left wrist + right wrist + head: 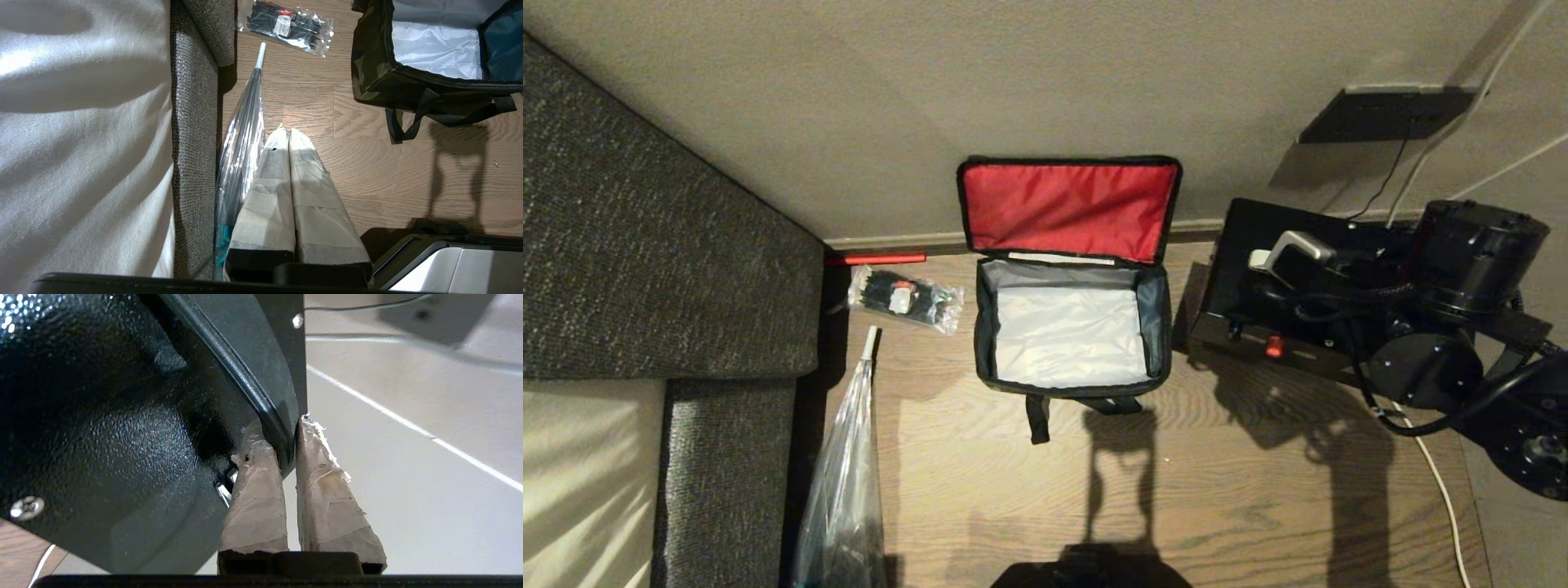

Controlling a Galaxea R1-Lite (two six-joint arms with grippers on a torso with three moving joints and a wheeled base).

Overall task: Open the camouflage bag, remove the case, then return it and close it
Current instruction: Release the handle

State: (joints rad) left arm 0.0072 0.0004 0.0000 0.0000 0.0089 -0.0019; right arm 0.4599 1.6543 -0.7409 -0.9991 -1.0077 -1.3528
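The case [1290, 286], a flat black rectangle with a red button on its near edge, is out of the bag and held in the air to the right of it, above the wooden floor near the wall. The right gripper [288, 433] has its taped fingers closed on the case's curved black handle, as the right wrist view shows. The camouflage bag [1072, 327] sits open on the floor with its red-lined lid [1070, 208] leaning back against the wall and its silvery-grey inside empty. The main risk is judged to lie in that handle grip: the case is large and its weight hangs far from the pinch, so it could pivot or slip free on the way back. It is also nearly as wide as the bag's opening, so a tilted or offset descent could catch a soft side wall, fold it inward or shove the bag along the floor. The lid could flop forward if bumped. The left gripper [286, 134] hangs parked with fingers together near the sofa [662, 245], beside a clear umbrella [845, 482] and a packet of black ties [905, 300].
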